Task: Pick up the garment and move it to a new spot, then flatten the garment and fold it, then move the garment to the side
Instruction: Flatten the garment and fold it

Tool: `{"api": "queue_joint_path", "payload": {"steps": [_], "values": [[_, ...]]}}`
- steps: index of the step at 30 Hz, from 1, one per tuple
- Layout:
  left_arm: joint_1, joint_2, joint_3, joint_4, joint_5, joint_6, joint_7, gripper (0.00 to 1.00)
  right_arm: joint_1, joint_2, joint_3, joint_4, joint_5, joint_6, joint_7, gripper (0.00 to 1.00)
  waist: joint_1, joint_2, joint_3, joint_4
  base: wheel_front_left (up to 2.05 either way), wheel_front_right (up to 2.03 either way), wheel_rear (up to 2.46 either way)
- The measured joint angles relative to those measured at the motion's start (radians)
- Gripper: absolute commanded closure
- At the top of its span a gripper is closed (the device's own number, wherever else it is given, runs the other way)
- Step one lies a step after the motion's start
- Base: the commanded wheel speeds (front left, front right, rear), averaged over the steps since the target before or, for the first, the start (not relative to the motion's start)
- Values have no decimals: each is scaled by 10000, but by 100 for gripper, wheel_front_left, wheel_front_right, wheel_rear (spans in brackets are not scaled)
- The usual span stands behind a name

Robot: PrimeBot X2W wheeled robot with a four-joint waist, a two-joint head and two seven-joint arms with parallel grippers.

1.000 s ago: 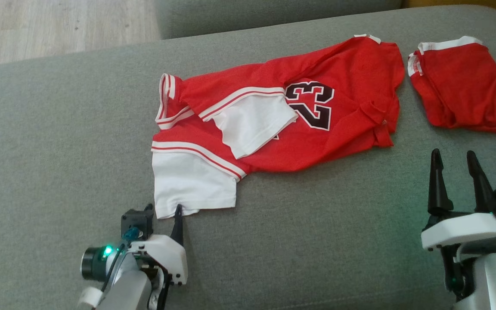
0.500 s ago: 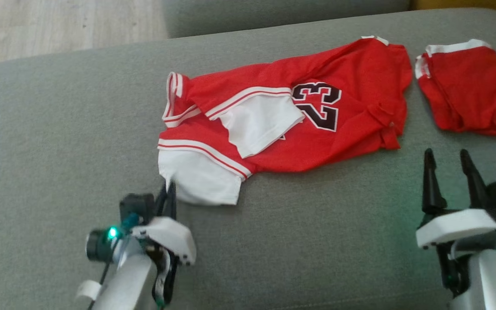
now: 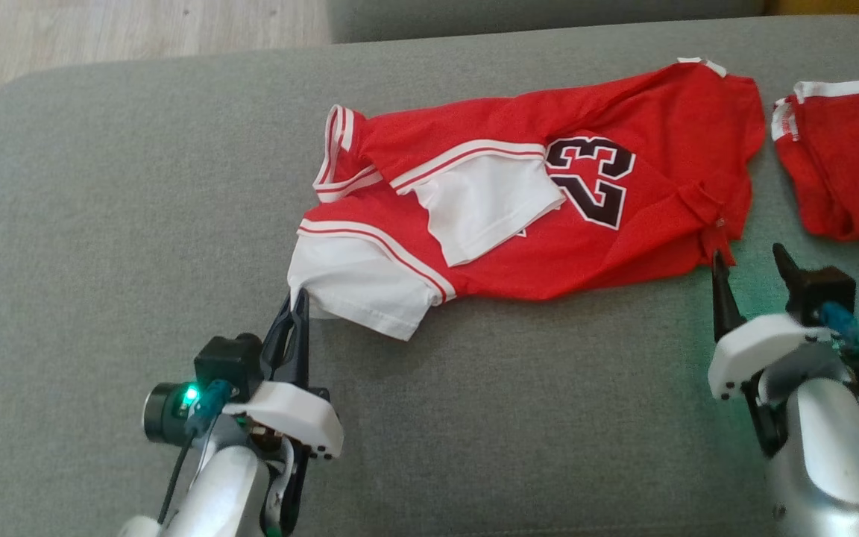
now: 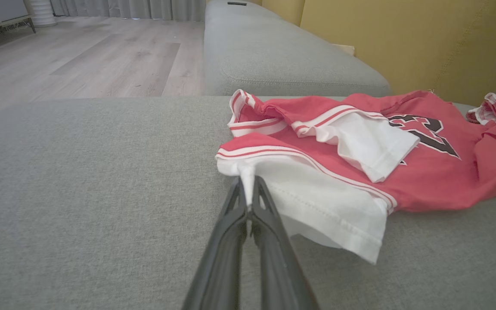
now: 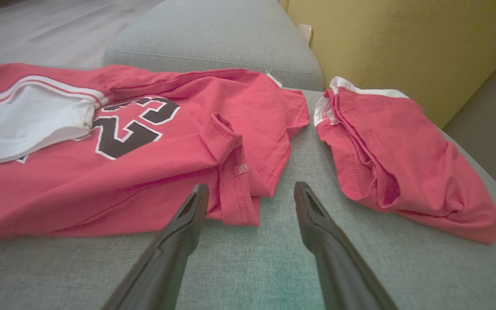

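The garment (image 3: 549,186) is a red jersey with white sleeves and a black "23", lying rumpled across the grey sofa seat (image 3: 139,209). My left gripper (image 3: 295,302) is shut on the corner of its near white sleeve (image 4: 330,202), which is lifted a little off the cushion. In the left wrist view the left gripper (image 4: 248,191) pinches that white corner between both fingers. My right gripper (image 3: 749,262) stands open just in front of the jersey's lower right hem. In the right wrist view the right gripper (image 5: 251,193) has the folded red hem (image 5: 235,189) between its spread fingertips.
A second red garment (image 3: 843,164) with white trim lies folded at the far right (image 5: 394,159). Another grey cushion (image 4: 282,56) and a yellow backrest (image 5: 403,43) sit behind. Wooden floor (image 3: 101,30) lies beyond the sofa's left edge.
My left gripper closed on the white sleeve corner and lifted it slightly. The right gripper moved up to the jersey's hem. The camera shifted, sliding the scene rightward.
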Motion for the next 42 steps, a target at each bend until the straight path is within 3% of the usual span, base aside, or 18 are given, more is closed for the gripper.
{"api": "queue_joint_path", "payload": {"steps": [11, 23, 33, 42], "values": [[-15, -4, -284, -196, -4, -82, 0, 100, -1390, -4, -913, 1710, -2073, 0, -311, 0, 0, 0, 349, 316, 0, 0, 0], [-129, 0, -451, -332, -127, -82, 0, 100, -2149, -90, -1779, 2573, -4094, 0, -414, 0, 0, 0, 682, 625, 0, 0, 0], [-234, -2, -548, -330, -219, -79, 0, 100, -2321, -144, -2537, 2631, -4566, 0, -727, 0, 0, 0, 740, 559, 0, 0, 0], [-236, -2, -591, -318, -222, -79, 0, 100, -2445, -150, -2518, 2754, -4679, 0, -926, 0, 0, 0, 729, 533, 0, 0, 0]]}}
